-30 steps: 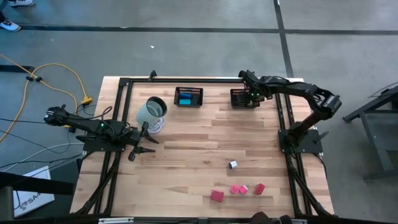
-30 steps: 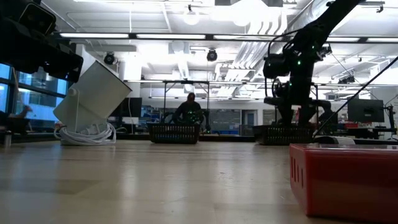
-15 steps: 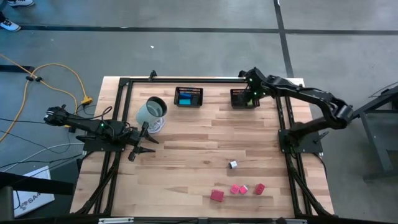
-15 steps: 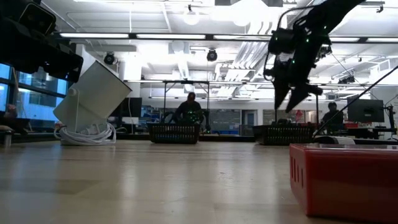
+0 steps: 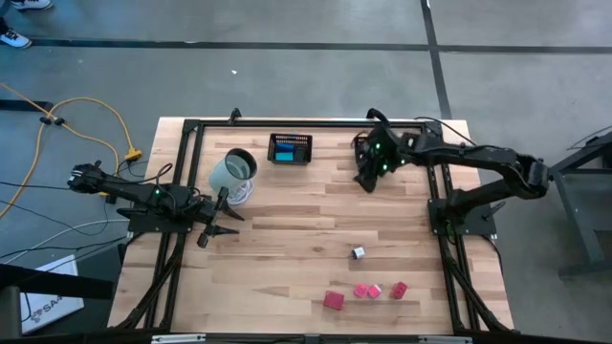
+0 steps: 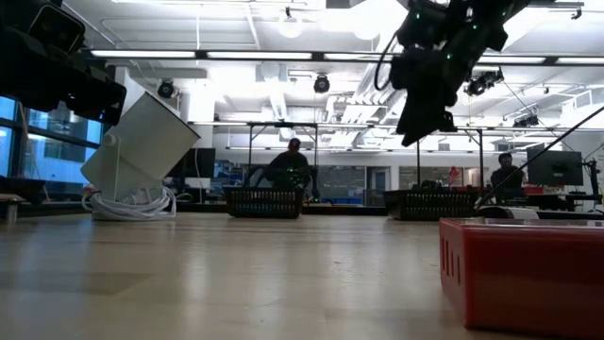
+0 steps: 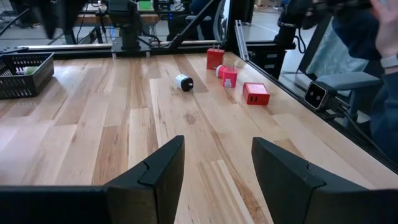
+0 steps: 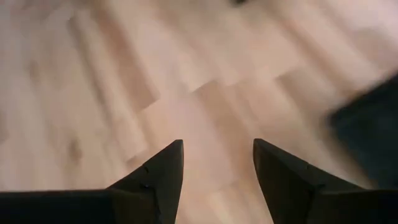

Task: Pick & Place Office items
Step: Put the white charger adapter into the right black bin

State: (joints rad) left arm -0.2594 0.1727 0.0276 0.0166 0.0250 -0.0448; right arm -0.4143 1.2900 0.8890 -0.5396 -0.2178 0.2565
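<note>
Pale wood planks made up the table [image 5: 287, 239], set on a grey concrete floor [image 5: 287, 76]; beyond it lay an open hall with ceiling lights. No writing was legible. At the table's left edge the left gripper [image 5: 218, 218] rested, fingers spread and empty. Farther right, the right gripper [image 5: 366, 177] hung over the boards, fingers spread and empty. Pink and red pieces [image 5: 367, 292] lay well apart from it, near the front edge.
</note>
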